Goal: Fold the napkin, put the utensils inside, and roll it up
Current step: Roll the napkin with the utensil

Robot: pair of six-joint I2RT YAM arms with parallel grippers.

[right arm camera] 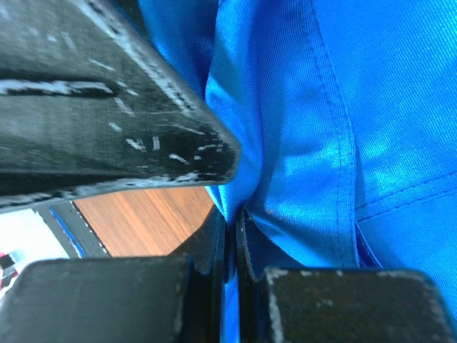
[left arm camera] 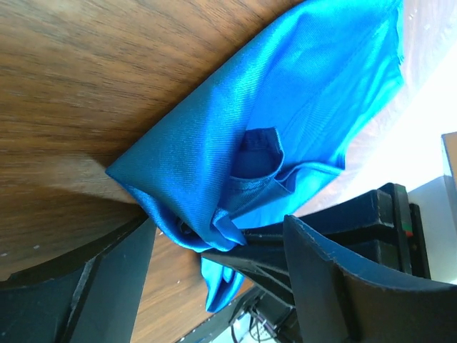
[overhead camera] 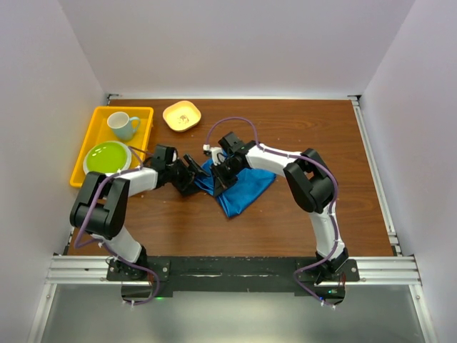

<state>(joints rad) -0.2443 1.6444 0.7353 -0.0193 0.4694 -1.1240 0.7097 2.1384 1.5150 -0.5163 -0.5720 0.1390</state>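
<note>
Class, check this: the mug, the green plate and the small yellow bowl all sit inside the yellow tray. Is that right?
No. The top external view shows the yellow bowl on the table just right of the yellow tray, not inside it. The mug and green plate do sit inside the tray.

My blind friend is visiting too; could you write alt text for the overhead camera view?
On a wooden table, a crumpled blue napkin is pinched by the robot's right tool, while its left tool stands open beside it. At the far left, a yellow tray holds a cup and green plate.
</note>
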